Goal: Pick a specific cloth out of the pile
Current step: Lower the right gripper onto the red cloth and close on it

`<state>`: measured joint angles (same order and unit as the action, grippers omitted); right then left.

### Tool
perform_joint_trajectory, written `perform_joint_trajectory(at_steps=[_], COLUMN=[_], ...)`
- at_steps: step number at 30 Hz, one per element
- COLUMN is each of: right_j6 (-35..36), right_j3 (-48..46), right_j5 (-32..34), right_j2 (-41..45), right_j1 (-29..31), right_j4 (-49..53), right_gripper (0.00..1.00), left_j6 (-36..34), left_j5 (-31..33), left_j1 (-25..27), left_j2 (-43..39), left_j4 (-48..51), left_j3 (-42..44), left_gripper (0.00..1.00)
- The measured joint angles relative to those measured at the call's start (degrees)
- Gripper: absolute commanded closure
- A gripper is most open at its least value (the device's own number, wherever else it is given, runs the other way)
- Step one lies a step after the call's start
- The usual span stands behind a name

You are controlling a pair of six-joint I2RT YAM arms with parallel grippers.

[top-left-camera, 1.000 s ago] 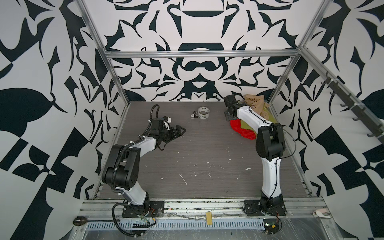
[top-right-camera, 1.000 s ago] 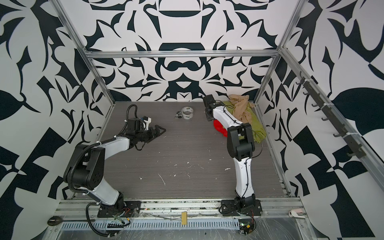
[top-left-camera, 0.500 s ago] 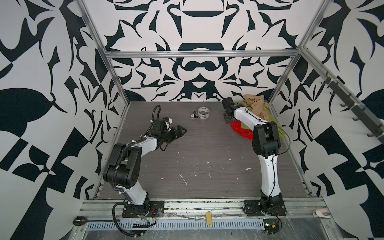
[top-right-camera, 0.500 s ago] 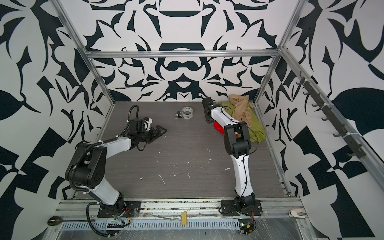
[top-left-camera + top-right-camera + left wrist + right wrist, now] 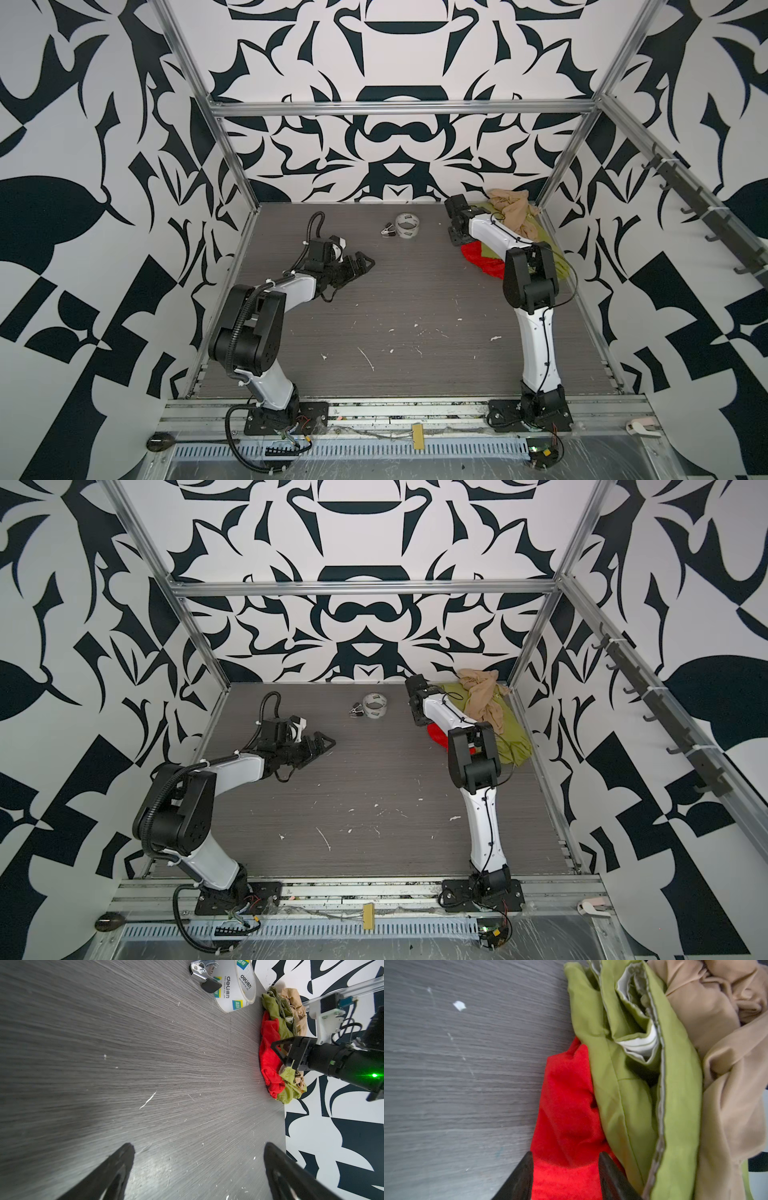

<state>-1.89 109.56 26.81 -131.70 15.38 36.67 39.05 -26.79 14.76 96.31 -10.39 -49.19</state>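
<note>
- The jaws of the left gripper (image 5: 366,262) stand wide apart with nothing between them. In both top views it sits low over the dark grey wood-grain tabletop (image 5: 395,316), left of the middle.
- The right gripper (image 5: 459,241) points down at the table-side edge of the pile (image 5: 498,721) of soft cloths in the far right corner. In both top views its jaws are hidden under its own wrist.
- The bright red cloth (image 5: 482,259) of thin fabric lies lowest in the pile. It pokes out toward the table's middle from under the olive-green cloth (image 5: 513,733). The crumpled beige tan cloth (image 5: 513,208) lies on top, toward the back wall.
- A clear tape roll (image 5: 406,225) with a small black-and-metal binder clip (image 5: 388,230) touching it sits near the back edge, left of the pile.
- In the left wrist view, the left gripper's two black fingers (image 5: 116,1167) spread wide over bare tabletop. Across the table, the right gripper (image 5: 278,1051) reaches over the pile with its fingers down on the red cloth (image 5: 269,1059). The tape roll (image 5: 234,987) is beside the pile.
- In the right wrist view, the right gripper (image 5: 564,1159) has its fingers narrowed on either side of a fold of the red cloth (image 5: 566,1109). The fabric fills the gap; I cannot tell whether it is pinched firmly.
- The olive-green cloth (image 5: 623,1088), with its pale lining showing, presses against the red cloth. The beige tan cloth (image 5: 716,1043) lies beyond it.
</note>
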Motion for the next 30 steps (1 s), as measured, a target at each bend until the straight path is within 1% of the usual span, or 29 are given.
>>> perform_joint_trajectory(at_steps=[8,10,12,15,16,20,21,30], right_j6=[0.52,0.63,0.57,0.22,0.28,0.09,0.11,-0.07], right_j3=[0.00,0.00,-0.07,-0.24,-0.39,-0.83,-0.90,-2.12], right_j5=[0.33,0.37,0.44,0.48,0.48,0.48,0.48,0.48], right_j2=[-1.14,-1.14,-1.14,-1.14,-1.14,-1.11,-1.11,-0.28], right_j1=[-1.11,-1.18,-1.25,-1.31,-1.31,-1.31,-1.33,-1.33], right_j4=[-0.42,-0.66,-0.85,-1.22,-1.40,-1.77,-1.79,-2.29], right_gripper=[0.72,0.82,0.86,0.89,0.92,0.94,0.96,1.00], left_j6=[0.09,0.15,0.20,0.37,0.39,0.46,0.50,0.59], left_j5=[0.02,0.02,0.04,0.04,0.02,0.02,0.02,0.04], left_j1=[0.00,0.00,0.04,0.11,0.15,0.26,0.26,0.44], left_j2=[0.15,0.35,0.55,0.72,0.74,0.74,0.74,0.74], left_j4=[0.00,-0.02,-0.02,-0.04,-0.04,-0.07,-0.07,-0.09], left_j3=[0.00,0.00,0.00,0.00,0.00,0.00,0.00,0.00], left_gripper=[0.01,0.00,0.01,0.00,0.01,0.01,0.01,0.01])
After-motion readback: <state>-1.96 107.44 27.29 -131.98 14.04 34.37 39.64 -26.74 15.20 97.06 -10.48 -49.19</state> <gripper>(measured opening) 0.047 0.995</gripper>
